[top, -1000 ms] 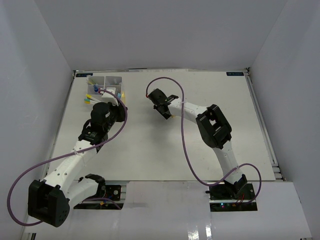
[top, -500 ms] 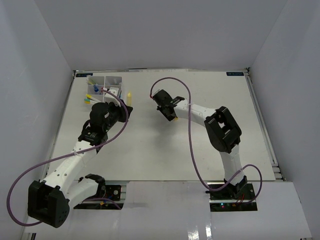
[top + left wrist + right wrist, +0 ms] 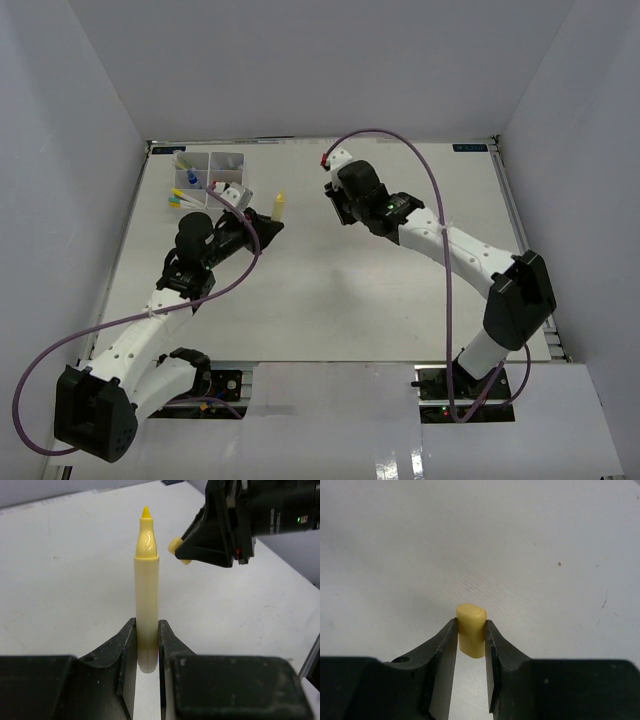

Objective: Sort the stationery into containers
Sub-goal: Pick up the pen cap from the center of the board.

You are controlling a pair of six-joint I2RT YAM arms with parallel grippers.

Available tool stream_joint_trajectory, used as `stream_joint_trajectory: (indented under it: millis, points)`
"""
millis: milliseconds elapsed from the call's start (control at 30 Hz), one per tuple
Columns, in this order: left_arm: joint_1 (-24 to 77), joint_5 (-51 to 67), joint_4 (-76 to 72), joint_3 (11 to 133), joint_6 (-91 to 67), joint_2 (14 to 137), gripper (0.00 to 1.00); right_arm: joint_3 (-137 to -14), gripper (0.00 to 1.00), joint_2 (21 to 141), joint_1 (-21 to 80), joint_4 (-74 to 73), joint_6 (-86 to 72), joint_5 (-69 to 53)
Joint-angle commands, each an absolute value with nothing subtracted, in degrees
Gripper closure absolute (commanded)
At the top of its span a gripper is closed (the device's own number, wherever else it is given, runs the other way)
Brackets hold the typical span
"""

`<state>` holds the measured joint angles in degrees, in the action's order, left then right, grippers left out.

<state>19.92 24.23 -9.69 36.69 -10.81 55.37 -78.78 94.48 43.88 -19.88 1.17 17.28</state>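
The white table (image 3: 330, 290) carries a white organizer tray (image 3: 209, 158) at its far left corner, with a few coloured pens in its compartments. Just right of the tray, the left tool (image 3: 147, 630) is closed tight on the lower barrel of an uncapped yellow marker (image 3: 147, 580), held above the table with its tip pointing away from the tool. Facing it near the table's far middle, the right tool (image 3: 471, 630) is pinched on a small yellow cap (image 3: 471, 636). The cap is near the marker's tip but not touching it.
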Motion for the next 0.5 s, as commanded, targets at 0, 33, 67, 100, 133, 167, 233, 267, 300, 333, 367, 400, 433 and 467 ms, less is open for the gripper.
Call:
stream_joint_trajectory:
  millis: [0,33,67,100,133,167,233,267,300,333,367,400,433,467]
  points:
    - [19.6,32.4,-17.5,35.4,-12.1,52.6,1.00,-78.4,0.92,88.2,43.6,-11.3,-1.3,13.2]
    - [19.6,34.7,-18.8,35.1,-12.5,52.4,1.00,-78.2,0.92,85.8,43.6,-10.1,-1.6,12.7]
    - [19.6,35.8,-20.0,34.7,-12.9,52.3,1.00,-77.7,0.92,84.8,43.7,-9.0,-2.1,12.1]
    - [19.6,37.0,-21.6,33.7,-14.6,52.2,1.00,-77.3,0.92,83.8,43.7,-7.7,-2.5,11.1]
    - [19.6,38.3,-25.5,33.0,-15.6,52.3,1.00,-77.0,0.92,81.8,43.6,-5.4,-2.9,10.6]
    - [19.6,41.1,-27.5,32.3,-16.6,52.5,1.00,-76.7,0.92,81.0,43.6,-4.1,-3.2,9.8]
    - [19.6,43.4,-31.7,30.9,-19.2,53.5,1.00,-75.7,0.92,78.9,43.7,-0.8,-4.0,6.9]
    - [19.6,44.5,-31.8,30.9,-19.3,53.9,1.00,-75.3,0.92,78.4,43.6,-0.3,-4.3,6.2]
    - [19.6,45.1,-31.7,31.1,-19.3,54.1,1.00,-74.5,0.92,77.9,43.7,1.7,-5.3,4.8]
    - [19.7,45.6,-31.4,31.4,-18.7,54.1,1.00,-74.1,0.92,76.8,43.6,2.7,-5.7,4.1]
    - [19.7,46.8,-31.6,31.3,-18.8,54.1,1.00,-73.6,0.92,76.4,43.6,5.3,-6.1,2.9]
    - [19.6,47.6,-33.1,31.0,-19.1,53.9,1.00,-72.3,0.92,76.0,43.7,6.8,-7.4,0.6]
    - [19.6,48.3,-34.0,30.4,-19.8,53.7,1.00,-71.6,0.92,75.3,43.6,8.2,-8.2,-1.1]
    - [19.7,49.7,-34.7,30.2,-20.1,53.5,1.00,-70.9,0.92,75.1,43.6,11.7,-9.0,-3.4]
